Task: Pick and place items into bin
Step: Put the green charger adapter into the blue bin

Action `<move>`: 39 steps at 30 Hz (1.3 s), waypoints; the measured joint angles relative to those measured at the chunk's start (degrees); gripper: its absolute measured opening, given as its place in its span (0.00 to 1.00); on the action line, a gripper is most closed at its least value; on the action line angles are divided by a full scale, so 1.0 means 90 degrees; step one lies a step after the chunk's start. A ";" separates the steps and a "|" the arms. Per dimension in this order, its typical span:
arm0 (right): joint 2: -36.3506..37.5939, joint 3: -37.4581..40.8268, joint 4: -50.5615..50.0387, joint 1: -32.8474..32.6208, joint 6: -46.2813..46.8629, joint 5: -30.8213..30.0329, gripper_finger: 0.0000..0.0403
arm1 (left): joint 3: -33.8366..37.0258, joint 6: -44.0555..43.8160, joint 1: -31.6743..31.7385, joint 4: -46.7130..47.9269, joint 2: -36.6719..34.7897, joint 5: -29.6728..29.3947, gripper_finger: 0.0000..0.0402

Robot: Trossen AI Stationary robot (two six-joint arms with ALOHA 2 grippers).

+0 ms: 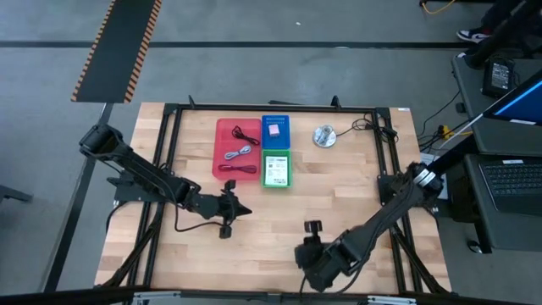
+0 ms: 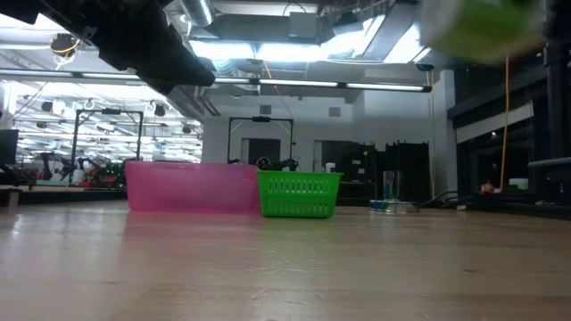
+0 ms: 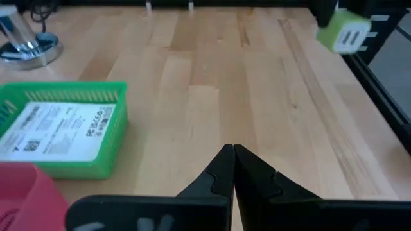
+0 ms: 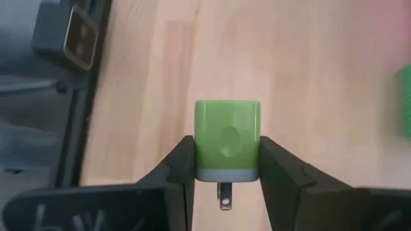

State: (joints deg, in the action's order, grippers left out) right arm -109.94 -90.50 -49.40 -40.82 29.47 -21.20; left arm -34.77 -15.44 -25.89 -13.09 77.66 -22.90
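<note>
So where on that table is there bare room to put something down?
The wood is bare along the right side, between the silver disc and the right end effector, which grips a green plug block. The near-left corner is free too. It is crowded at the far middle, where the pink bin, blue bin and green bin sit.

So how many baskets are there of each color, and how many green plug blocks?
Pink basket: 1
Blue basket: 1
Green basket: 1
Green plug block, held in the right gripper: 1
Total: 4
</note>
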 joint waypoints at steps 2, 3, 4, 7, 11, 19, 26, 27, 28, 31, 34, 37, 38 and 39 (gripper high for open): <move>0.0187 0.0000 0.0003 0.0104 -0.0291 -0.0119 0.27 | -0.0002 0.0118 0.0000 0.0003 -0.0062 -0.0002 0.01; 0.0263 0.0000 0.0011 0.0157 -0.0414 -0.0163 0.27 | -0.0002 0.0212 0.0000 0.0008 -0.0114 -0.0002 0.01; 0.0328 0.0000 0.0009 0.0212 -0.0536 -0.0214 0.27 | -0.0002 0.0315 0.0000 0.0001 -0.0172 0.0000 0.01; 0.0474 0.0147 0.0217 0.0389 -0.0828 -0.0260 0.27 | -0.0002 0.0608 0.0000 0.0014 -0.0357 -0.0005 0.01; 0.0809 0.1047 0.1150 0.0632 -0.1008 -0.0254 0.27 | -0.0001 0.0947 0.0000 0.0157 -0.0611 -0.0011 0.01; 0.2081 0.3014 0.3481 0.1066 -0.1619 -0.0313 0.27 | 0.0001 0.1039 0.0061 0.0810 -0.0862 -0.0311 0.01; 0.3073 0.4449 0.5259 0.1710 -0.2577 -0.0327 0.27 | 0.0001 0.1703 0.0412 0.0718 -0.0876 -0.0287 0.01; 0.3154 0.4566 0.5435 0.1812 -0.2701 -0.0322 0.27 | 0.0001 0.1755 0.0494 0.0720 -0.0876 -0.0289 0.01; 0.3244 0.4689 0.5502 0.1910 -0.2838 -0.0320 0.27 | 0.0001 0.1832 0.0582 0.0717 -0.0876 -0.0294 0.01; 0.3327 0.4897 0.5702 0.2247 -0.3008 -0.0305 0.27 | 0.0001 0.2071 0.0888 0.0714 -0.0876 -0.0328 0.01; 0.3346 0.4976 0.5828 0.2570 -0.3032 -0.0308 0.27 | 0.0001 0.2301 0.1248 0.0583 -0.0876 -0.0354 0.01; 0.3346 0.4986 0.5868 0.2862 -0.3163 -0.0310 0.27 | 0.0001 0.2536 0.1567 0.0545 -0.0876 -0.0345 0.01; 0.3346 0.4986 0.5920 0.2964 -0.3194 -0.0308 0.27 | 0.0001 0.2585 0.1660 0.0546 -0.0876 -0.0345 0.01; 0.3346 0.4986 0.5977 0.3078 -0.3256 -0.0305 0.27 | 0.0001 0.2647 0.1756 0.0547 -0.0876 -0.0340 0.01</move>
State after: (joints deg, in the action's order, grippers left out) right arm -79.83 -45.63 4.40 -13.12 0.17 -23.95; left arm -34.76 8.38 -10.08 -8.16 69.78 -25.95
